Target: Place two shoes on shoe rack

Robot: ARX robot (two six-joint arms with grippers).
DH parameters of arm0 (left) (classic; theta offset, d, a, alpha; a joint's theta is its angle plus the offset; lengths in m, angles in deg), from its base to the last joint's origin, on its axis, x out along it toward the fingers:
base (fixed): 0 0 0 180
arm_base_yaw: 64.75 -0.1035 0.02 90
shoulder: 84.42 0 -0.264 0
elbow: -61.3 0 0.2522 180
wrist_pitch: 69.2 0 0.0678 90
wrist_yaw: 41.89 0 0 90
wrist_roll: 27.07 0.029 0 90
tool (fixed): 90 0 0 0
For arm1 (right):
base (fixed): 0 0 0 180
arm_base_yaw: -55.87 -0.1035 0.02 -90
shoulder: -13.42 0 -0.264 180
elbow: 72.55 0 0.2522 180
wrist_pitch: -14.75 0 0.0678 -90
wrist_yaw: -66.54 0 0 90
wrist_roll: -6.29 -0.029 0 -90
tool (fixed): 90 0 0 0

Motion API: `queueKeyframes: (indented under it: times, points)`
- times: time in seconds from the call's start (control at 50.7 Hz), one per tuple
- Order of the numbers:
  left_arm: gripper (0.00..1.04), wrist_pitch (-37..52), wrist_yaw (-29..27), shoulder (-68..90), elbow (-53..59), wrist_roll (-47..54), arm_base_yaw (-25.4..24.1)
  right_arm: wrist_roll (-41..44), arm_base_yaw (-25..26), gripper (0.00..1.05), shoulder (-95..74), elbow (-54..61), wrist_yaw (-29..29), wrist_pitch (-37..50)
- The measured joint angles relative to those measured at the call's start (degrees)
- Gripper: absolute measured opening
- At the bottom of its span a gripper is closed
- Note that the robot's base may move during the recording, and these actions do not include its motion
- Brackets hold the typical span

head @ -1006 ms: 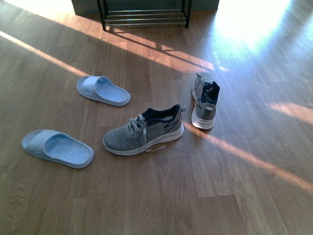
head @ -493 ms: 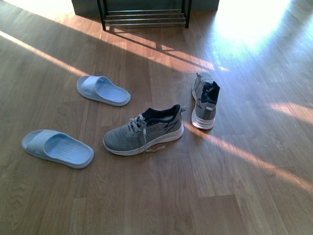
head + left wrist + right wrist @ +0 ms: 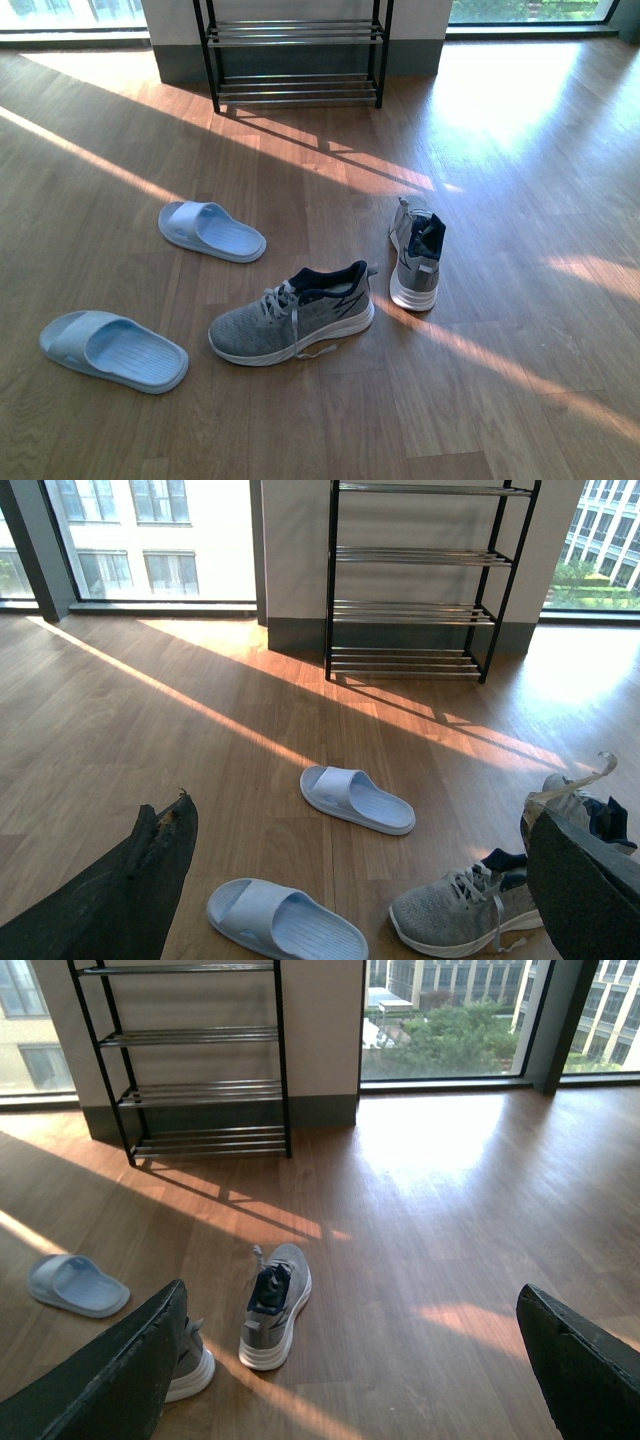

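far sneaker [image 3: 417,258] sits right of centre in the front view, long axis pointing up the frame at the shoe rack [image 3: 295,45], which is well apart at top centre. i'd say the right gripper [image 3: 350,1290] is nearer to it. near sneaker [image 3: 292,323] lies crosswise, toe to the lower left, closer to the left gripper [image 3: 358,815]. both sets of jaws gape wide, holding and touching nothing

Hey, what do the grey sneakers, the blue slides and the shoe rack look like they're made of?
Grey sneakers: knit fabric upper, matte and heathered, on a smooth white sole, likely foam or rubber.
Pale blue slides: one-piece moulded rubber or foam, soft sheen, ribbed footbed.
Shoe rack: metal by the look, black-painted frame with shiny chrome-like rods.
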Motion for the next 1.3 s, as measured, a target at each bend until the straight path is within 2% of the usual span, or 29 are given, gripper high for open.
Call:
queueKeyframes:
  times: [1.302]
  points:
    - [0.95,0.0,0.0,0.0,0.0,0.0,0.0,0.0,0.0,0.96,0.0,0.0,0.0,0.0]
